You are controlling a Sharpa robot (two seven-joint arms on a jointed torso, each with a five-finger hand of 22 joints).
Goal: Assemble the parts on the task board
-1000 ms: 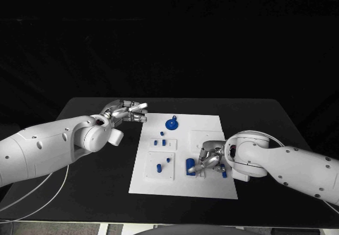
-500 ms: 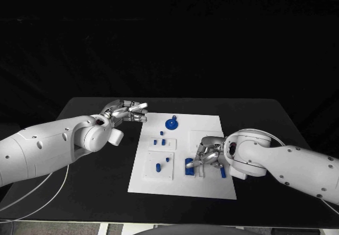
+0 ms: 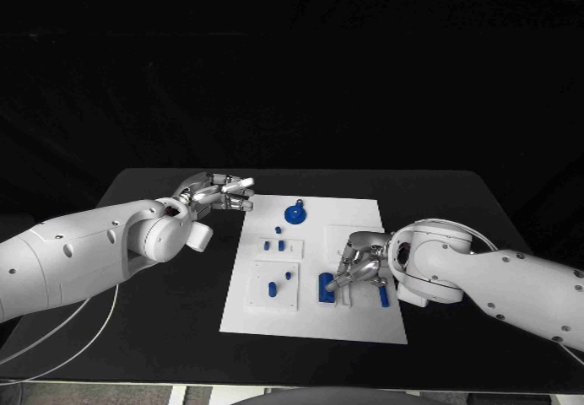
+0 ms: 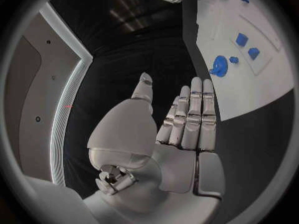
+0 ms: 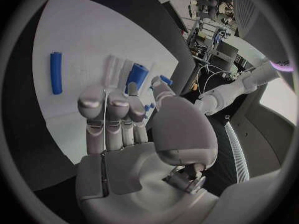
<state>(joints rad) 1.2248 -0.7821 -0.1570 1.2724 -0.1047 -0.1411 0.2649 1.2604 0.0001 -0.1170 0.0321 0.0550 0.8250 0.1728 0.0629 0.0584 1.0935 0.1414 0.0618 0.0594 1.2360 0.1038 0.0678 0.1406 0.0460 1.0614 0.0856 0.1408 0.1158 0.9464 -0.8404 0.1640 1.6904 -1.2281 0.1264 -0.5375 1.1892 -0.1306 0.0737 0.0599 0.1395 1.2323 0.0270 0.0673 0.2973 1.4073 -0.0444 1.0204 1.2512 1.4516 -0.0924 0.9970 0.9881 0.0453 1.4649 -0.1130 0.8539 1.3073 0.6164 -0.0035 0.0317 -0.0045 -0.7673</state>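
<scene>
- Your right robot hand (image 3: 361, 268) sits over the task board (image 3: 316, 325), fingers bent down beside a blue cylinder (image 3: 327, 285); you cannot tell whether it grips.
- Your left robot hand (image 3: 219, 192) hovers off the board's far-left corner, fingers straight, holding nothing.
- A blue rod (image 3: 383, 296) lies just beside the right hand.

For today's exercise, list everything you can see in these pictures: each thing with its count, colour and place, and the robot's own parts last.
Table: one, black, under everything.
Task board: one, white, mid-table.
Round part: one, blue, far end of the board.
Small parts: several, blue, on the board's left half.
Cylinder: one, blue, at the right hand's fingertips.
Rod: one, blue, lying flat beside the right hand.
Left hand: one, silver, holding nothing, off the board's far left corner.
Right hand: one, silver, over the board's right half.
</scene>
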